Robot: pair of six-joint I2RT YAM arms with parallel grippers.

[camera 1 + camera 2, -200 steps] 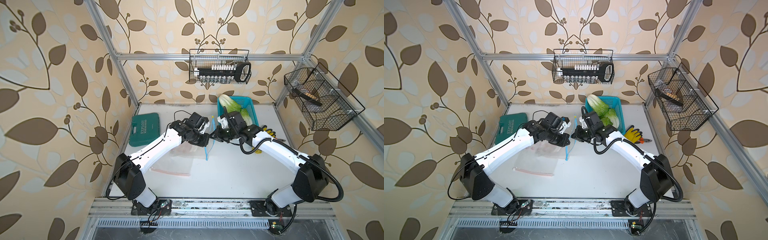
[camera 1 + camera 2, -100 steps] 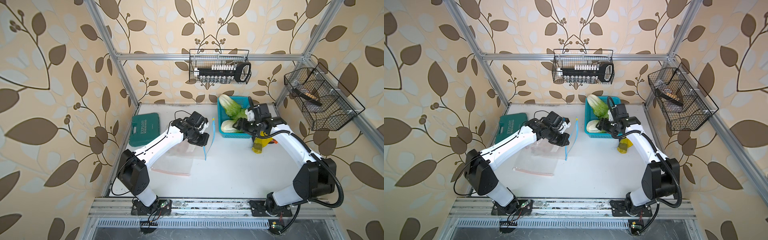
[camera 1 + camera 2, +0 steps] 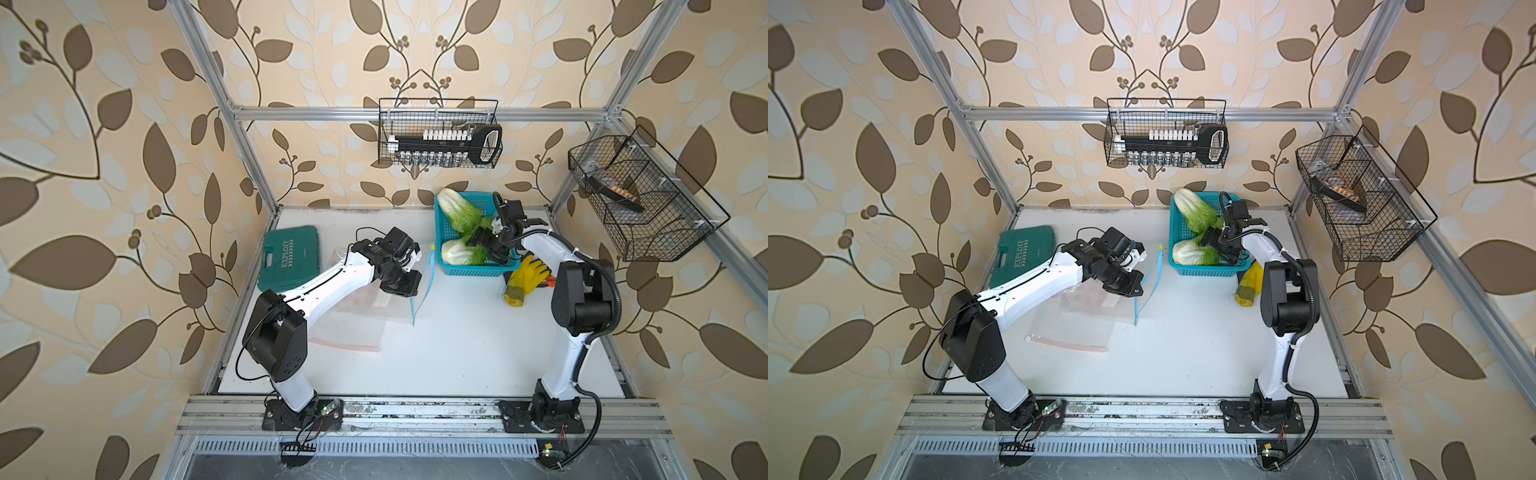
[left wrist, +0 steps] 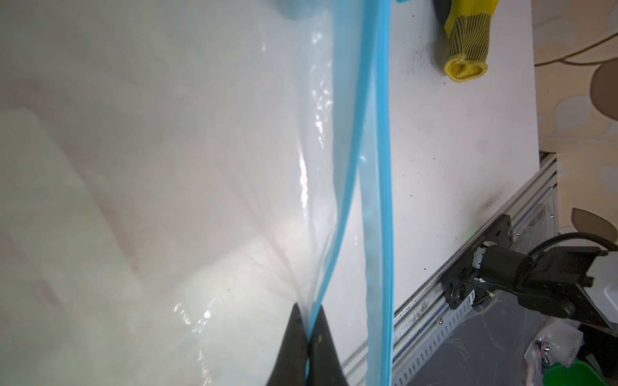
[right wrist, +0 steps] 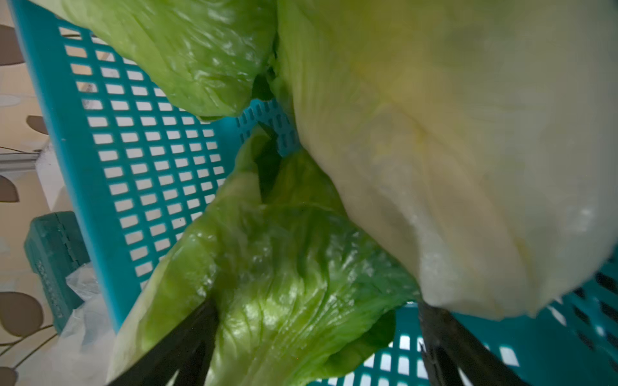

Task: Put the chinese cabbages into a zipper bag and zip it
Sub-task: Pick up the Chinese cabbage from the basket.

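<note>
The right gripper (image 5: 314,337) has its fingers (image 5: 187,344) spread wide inside the blue basket (image 3: 473,272) and grips nothing. The step in hand seems to be picking one of the chinese cabbages (image 3: 459,252) out for bagging. The left gripper (image 4: 308,334) is clenched on one lip of the zipper bag (image 4: 167,167), beside its blue zip strip (image 4: 381,167). It lifts that lip off the table (image 3: 478,340) so the mouth faces the basket.

To do this well, the right fingers should probably reach deeper before closing. In the right wrist view they flank only the crinkled green leaf end (image 5: 284,267) of one head, which is soft and could tear or slip. A gentle squeeze nearer the firm pale stalk would be safer. A pale cabbage (image 5: 468,167) lies against that leaf end and may drag along, so a slow, straight rise clear of the basket wall seems wise. The left grip should hold the lip high and steady.

The green leaf end sits between the open fingers, close against one and apart from its partner; actual contact cannot be told. In both top views two heads show in the basket, with a third mostly hidden under the gripper. None is in the bag.
</note>
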